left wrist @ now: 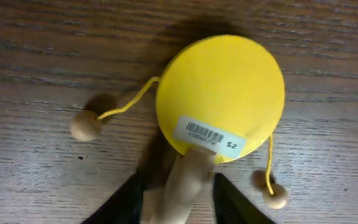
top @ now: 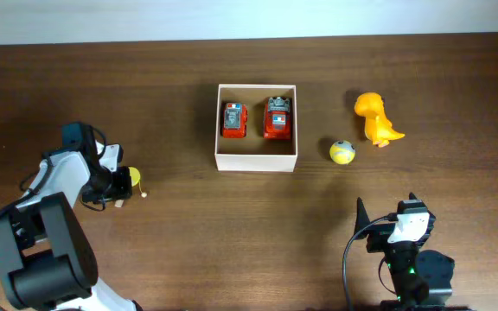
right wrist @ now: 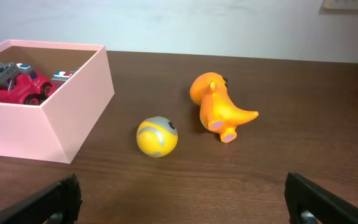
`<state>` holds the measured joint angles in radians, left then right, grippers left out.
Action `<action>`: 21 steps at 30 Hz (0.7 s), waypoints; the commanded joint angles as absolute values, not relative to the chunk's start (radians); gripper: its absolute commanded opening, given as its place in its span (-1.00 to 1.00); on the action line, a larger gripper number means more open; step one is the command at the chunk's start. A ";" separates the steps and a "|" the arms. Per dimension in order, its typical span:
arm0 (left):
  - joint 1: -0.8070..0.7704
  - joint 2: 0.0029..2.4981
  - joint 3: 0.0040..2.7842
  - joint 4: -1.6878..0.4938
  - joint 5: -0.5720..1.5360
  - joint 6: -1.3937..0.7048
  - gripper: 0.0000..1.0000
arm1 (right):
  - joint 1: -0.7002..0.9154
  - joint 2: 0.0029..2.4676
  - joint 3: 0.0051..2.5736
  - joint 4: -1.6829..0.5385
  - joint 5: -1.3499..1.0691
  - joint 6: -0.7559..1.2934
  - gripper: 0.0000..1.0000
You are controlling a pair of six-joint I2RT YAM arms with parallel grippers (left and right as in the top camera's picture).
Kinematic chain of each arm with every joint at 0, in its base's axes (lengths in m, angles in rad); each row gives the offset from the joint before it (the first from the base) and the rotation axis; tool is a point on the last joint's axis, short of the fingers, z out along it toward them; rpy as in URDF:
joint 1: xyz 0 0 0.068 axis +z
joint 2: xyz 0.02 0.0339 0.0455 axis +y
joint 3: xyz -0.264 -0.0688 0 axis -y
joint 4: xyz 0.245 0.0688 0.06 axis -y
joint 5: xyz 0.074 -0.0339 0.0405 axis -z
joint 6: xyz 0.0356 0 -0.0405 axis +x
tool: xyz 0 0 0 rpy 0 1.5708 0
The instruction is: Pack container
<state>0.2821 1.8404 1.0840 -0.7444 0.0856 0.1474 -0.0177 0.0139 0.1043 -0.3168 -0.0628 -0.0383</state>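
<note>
The dark, wood-grained surface [top: 232, 242] carries four things. The square, white-walled container [top: 257, 161] sits near the middle, toward the far side. Just off its near right corner lies a yellow ball [top: 342, 152]. Farther right, apart from the ball, is an orange dinosaur [top: 376, 118]. Well away to the left lies a yellow rattle drum [top: 124, 180], its two stringed wooden beads [left wrist: 85, 125] resting on the wood.

Yellow drum [left wrist: 219, 93], red trucks [top: 277, 118], orange dinosaur [top: 375, 117], yellow-grey ball [top: 342, 152], white-walled container [top: 257, 161] — tan inside

Yellow drum [left wrist: 219, 93]: handle [left wrist: 182, 186] cut by bottom edge; overhead, mostly hidden behind left end effector [top: 115, 186].
</note>
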 commanded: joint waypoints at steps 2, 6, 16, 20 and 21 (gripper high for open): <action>0.284 1.859 1.082 -0.749 0.090 0.155 -0.46 | -0.013 0.004 0.097 -0.317 -0.072 -0.045 0.97; 0.284 1.859 1.082 -0.748 0.089 0.249 -0.46 | -0.013 0.004 0.097 -0.318 -0.072 -0.045 0.97; 0.284 1.859 1.082 -0.746 0.089 0.416 -0.73 | -0.013 0.004 0.097 -0.317 -0.072 -0.045 0.97; 0.284 1.859 1.082 -0.730 0.082 0.422 -0.96 | -0.013 0.004 0.097 -0.317 -0.072 -0.045 0.97; 0.284 1.859 1.082 -0.724 0.082 0.422 -0.96 | -0.013 0.004 0.097 -0.318 -0.072 -0.045 0.97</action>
